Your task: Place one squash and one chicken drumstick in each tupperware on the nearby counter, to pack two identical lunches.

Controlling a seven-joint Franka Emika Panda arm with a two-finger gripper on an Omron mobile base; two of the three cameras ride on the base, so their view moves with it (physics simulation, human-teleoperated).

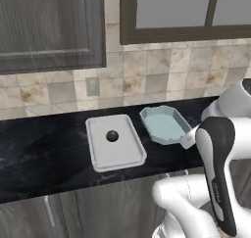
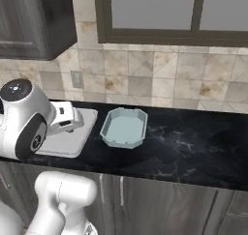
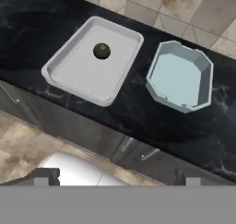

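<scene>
- Tupperware first: the white rectangular tupperware (image 3: 92,61) sits upper left in the hand view, and the pale-blue octagonal tupperware (image 3: 180,75) is just beside it to the right, on the black counter (image 3: 41,25). The two aren't touching.
- One dark green squash (image 3: 102,50) is already inside the white one, toward its far end. The blue one looks bare.
- Gripper (image 3: 117,178): its two fingertips (image 3: 44,177) poke up far apart at the bottom of the hand view with nothing between them, so it's released and carrying nothing.
- Drumsticks and the yellow squash are somewhere I can't place from these shots, so I'd say the job is barely a quarter done.
- Biggest risk imo: mixing up the pairing and dropping a second squash into the white tray, which ruins the "identical lunches" bit.
- The squash is a ball on a flat tray floor, so a bump from a drumstick dropped in could send it rolling around.
- The blue container has sloped walls and is smaller, so an off-centre release near its rim could let a piece slide out onto the counter.
</scene>
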